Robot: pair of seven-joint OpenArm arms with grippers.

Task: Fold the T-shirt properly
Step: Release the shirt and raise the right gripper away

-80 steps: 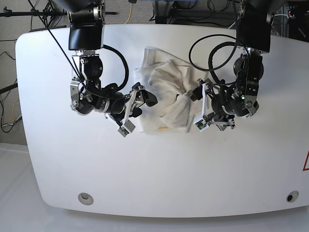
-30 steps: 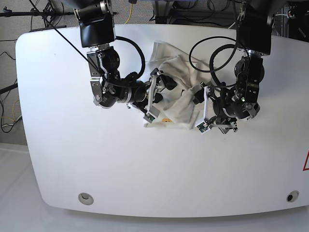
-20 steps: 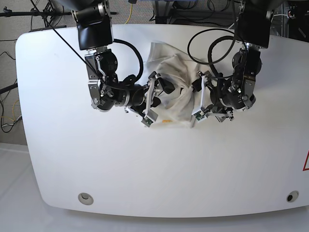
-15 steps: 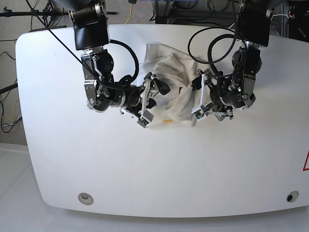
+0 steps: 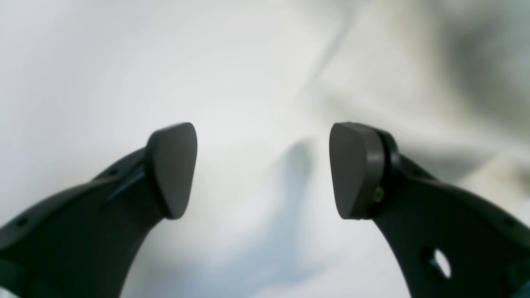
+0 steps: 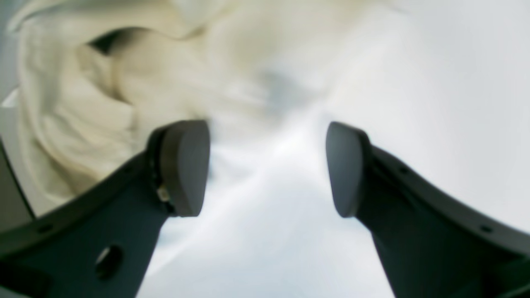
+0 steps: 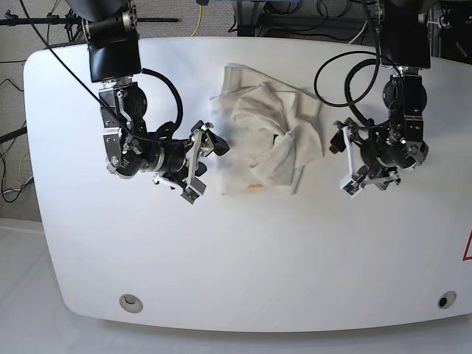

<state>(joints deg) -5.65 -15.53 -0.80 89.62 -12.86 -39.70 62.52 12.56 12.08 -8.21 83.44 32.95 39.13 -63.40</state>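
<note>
Bare tabletop [image 7: 243, 258] borders the T-shirt's [image 7: 254, 136] near edge.

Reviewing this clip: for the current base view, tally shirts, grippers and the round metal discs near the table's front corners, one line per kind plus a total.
Shirt: 1
Grippers (left, right): 2
Round metal discs: 2
Total: 5
</note>
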